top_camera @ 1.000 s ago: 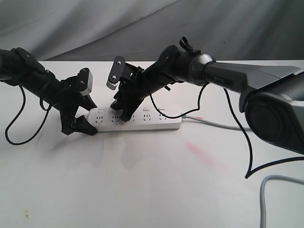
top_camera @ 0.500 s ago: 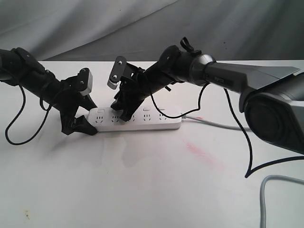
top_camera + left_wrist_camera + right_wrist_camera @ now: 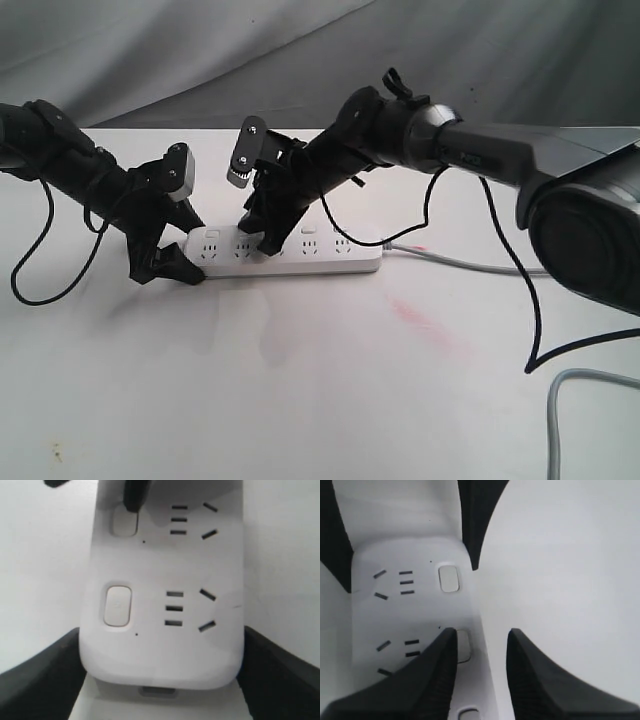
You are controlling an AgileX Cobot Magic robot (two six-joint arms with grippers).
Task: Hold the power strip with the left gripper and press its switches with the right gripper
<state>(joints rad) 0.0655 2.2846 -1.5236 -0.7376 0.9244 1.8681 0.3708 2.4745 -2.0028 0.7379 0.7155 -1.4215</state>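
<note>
The strip (image 3: 320,258), flat on the worktop (image 3: 300,400), is pinched at one end by the left tool (image 3: 160,672), the second switch (image 3: 122,527) is being left by the slightly spread right tool (image 3: 481,635), and three further switches are judged outstanding.

white power strip (image 3: 320,258) lying flat, rounded ends, small rectangular switches (image 3: 117,605)

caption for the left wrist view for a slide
Left gripper clasps the power strip's end; right fingertip lifting off the second switch.
</note>
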